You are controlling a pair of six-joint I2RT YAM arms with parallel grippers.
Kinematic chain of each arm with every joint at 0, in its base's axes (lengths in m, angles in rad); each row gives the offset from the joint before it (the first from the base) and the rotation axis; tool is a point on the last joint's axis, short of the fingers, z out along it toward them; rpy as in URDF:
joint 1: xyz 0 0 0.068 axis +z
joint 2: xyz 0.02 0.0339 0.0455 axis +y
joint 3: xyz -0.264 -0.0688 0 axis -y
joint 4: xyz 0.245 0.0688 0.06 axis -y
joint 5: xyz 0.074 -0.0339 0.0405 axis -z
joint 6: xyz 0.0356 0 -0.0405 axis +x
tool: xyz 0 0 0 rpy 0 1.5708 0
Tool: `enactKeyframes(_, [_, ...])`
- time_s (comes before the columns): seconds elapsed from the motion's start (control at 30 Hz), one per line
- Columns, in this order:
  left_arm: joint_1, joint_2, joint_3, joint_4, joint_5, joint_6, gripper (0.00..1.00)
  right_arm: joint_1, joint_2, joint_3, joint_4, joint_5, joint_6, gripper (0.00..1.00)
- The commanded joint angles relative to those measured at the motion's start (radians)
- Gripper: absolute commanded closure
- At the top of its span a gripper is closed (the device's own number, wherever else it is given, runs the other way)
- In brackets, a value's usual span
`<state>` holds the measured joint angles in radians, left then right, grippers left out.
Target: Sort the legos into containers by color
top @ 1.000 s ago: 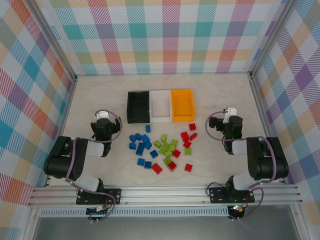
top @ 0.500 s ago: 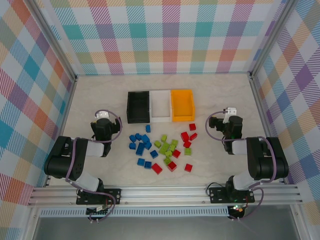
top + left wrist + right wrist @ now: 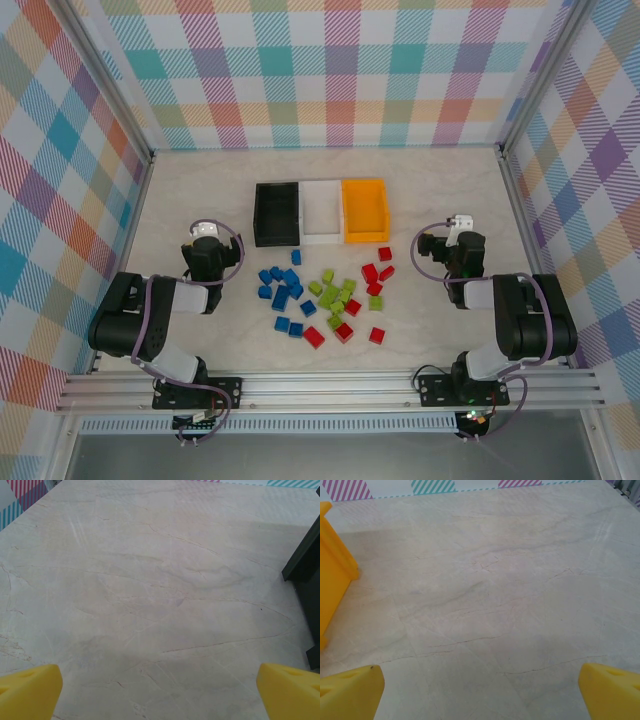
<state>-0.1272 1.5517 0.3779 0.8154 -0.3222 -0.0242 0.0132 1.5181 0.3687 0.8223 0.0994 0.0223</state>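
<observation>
Left pincer (image 3: 160, 694) and right pincer (image 3: 480, 690): jaws apart, empty, above bare bench (image 3: 180, 190). Legos (image 3: 325, 292) lie unsorted between them, containers (image 3: 321, 210) just beyond. Advice: start with an outlying block, descend squarely, and avoid disturbing its neighbours.

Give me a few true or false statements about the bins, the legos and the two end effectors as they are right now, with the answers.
1. The black bin, the white bin and the orange bin hold no legos. True.
2. The orange bin stands between the other two. False: the white bin is in the middle.
3. The blue legos lie on the left arm's side of the green legos. True.
4. The left end effector grips a red lego. False: it is open and empty; the red legos lie on the table.
5. The right end effector is shut. False: it is open.
</observation>
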Motion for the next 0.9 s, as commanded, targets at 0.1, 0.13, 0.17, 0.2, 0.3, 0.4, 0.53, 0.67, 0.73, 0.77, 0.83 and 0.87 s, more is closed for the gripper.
enactKeyframes(0.1, [0.014,0.011,0.023,0.029,0.012,0.017,0.00,0.003,0.014,0.032,0.023,-0.014,0.020,0.00])
enactKeyframes(0.13, [0.014,0.011,0.023,0.028,0.012,0.017,0.00,0.001,0.014,0.033,0.022,-0.015,0.021,0.00])
enactKeyframes(0.17, [0.014,0.011,0.022,0.029,0.012,0.017,0.00,0.001,0.014,0.033,0.021,-0.018,0.021,0.00])
enactKeyframes(0.2, [0.014,0.007,0.017,0.034,0.012,0.018,0.00,0.001,0.014,0.032,0.023,-0.017,0.021,0.00])
enactKeyframes(0.3, [0.004,-0.074,0.050,-0.078,0.010,0.032,0.00,-0.002,-0.039,0.051,-0.056,0.015,0.037,0.00])
enactKeyframes(0.4, [0.003,-0.157,0.125,-0.274,-0.037,0.017,0.00,0.001,-0.103,0.113,-0.227,0.053,0.044,0.00])
enactKeyframes(0.53, [0.003,-0.292,0.137,-0.322,-0.056,-0.017,0.00,0.005,-0.184,0.197,-0.437,0.140,0.092,0.00])
enactKeyframes(0.67, [0.010,-0.362,0.242,-0.445,-0.132,-0.205,0.00,0.010,-0.211,0.324,-0.666,0.273,0.184,0.00])
enactKeyframes(0.73, [0.017,-0.366,0.326,-0.598,-0.195,-0.368,0.00,0.009,-0.200,0.396,-0.789,0.338,0.334,0.00])
enactKeyframes(0.77, [0.018,-0.368,0.371,-0.699,-0.232,-0.461,0.00,0.007,-0.195,0.434,-0.884,0.350,0.439,0.00])
enactKeyframes(0.83, [0.022,-0.372,0.473,-1.015,-0.354,-0.759,0.00,0.005,-0.178,0.534,-1.142,0.376,0.654,0.00])
enactKeyframes(0.87, [0.027,-0.373,0.494,-1.071,-0.364,-0.790,0.00,0.006,-0.168,0.553,-1.173,0.364,0.667,0.00])
